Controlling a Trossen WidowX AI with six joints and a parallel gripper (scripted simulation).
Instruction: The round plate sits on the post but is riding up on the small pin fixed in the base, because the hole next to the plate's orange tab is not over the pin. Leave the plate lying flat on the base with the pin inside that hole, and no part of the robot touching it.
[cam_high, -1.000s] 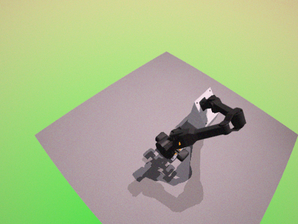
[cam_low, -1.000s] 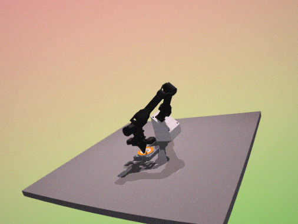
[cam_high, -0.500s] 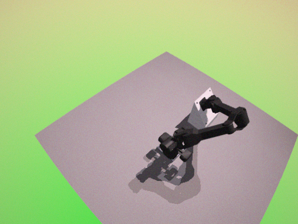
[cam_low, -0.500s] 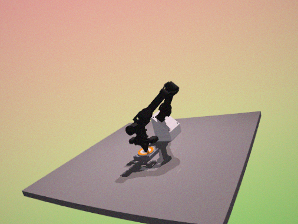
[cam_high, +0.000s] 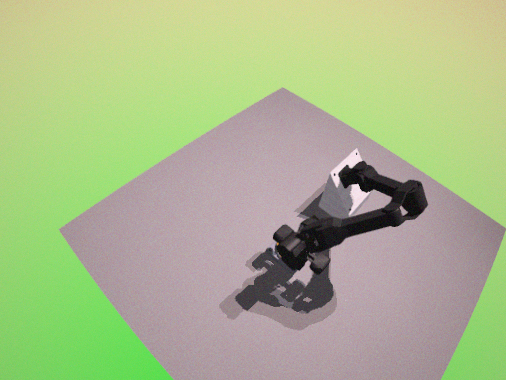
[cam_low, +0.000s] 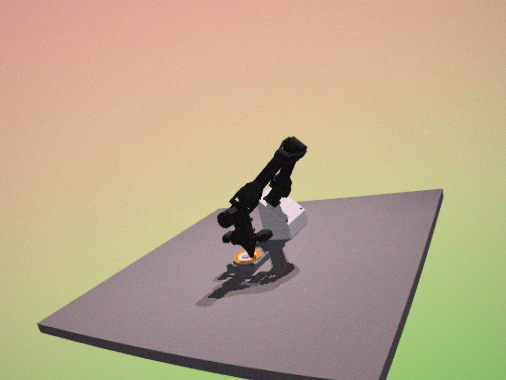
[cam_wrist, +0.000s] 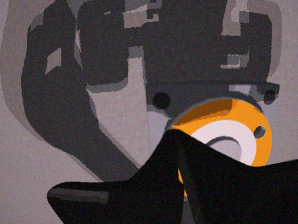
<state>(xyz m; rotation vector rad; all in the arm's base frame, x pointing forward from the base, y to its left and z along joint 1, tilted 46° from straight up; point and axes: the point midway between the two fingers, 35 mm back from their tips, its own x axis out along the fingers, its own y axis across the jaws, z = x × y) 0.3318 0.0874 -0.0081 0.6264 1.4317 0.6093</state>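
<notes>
Grey table top is shown carrying the grey base, on which the round orange plate is seated. Against the plate's near edge the gripper is set, its jaws pressed together on nothing.
</notes>
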